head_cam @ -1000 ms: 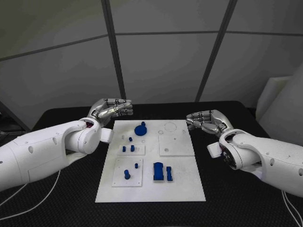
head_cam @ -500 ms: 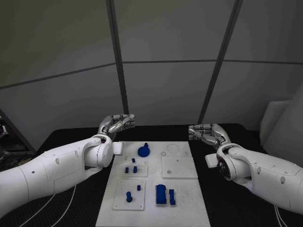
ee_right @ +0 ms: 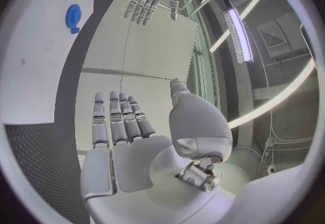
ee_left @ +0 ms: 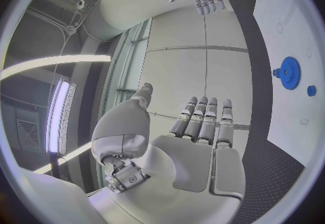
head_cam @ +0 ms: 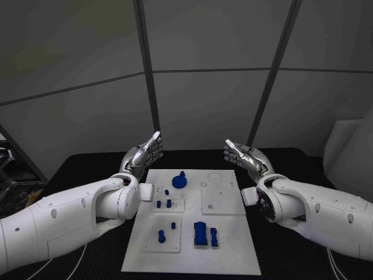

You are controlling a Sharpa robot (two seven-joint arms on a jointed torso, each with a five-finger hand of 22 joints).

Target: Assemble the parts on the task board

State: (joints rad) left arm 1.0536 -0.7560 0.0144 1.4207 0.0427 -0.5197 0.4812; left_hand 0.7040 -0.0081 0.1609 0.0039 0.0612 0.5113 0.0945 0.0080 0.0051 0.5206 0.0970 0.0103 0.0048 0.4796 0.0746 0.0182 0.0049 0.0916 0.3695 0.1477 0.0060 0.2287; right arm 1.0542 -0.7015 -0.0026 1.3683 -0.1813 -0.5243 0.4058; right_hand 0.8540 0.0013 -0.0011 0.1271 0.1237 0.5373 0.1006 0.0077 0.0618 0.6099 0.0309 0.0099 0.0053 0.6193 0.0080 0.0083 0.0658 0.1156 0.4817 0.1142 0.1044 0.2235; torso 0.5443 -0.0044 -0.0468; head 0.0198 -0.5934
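Both the left hand point(head_cam: 146, 153) and right hand point(head_cam: 241, 155), curled a second ago, now hover flat-open and empty beside the task board's point(head_cam: 233, 256) far end on the tabletop point(head_cam: 85, 163), its blue parts point(head_cam: 203, 233) unmoved.

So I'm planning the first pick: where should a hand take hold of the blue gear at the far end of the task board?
Probably by the raised hub on the blue gear, coming from above: the disc seems to lie flat on the task board, leaving its toothed rim little exposed.
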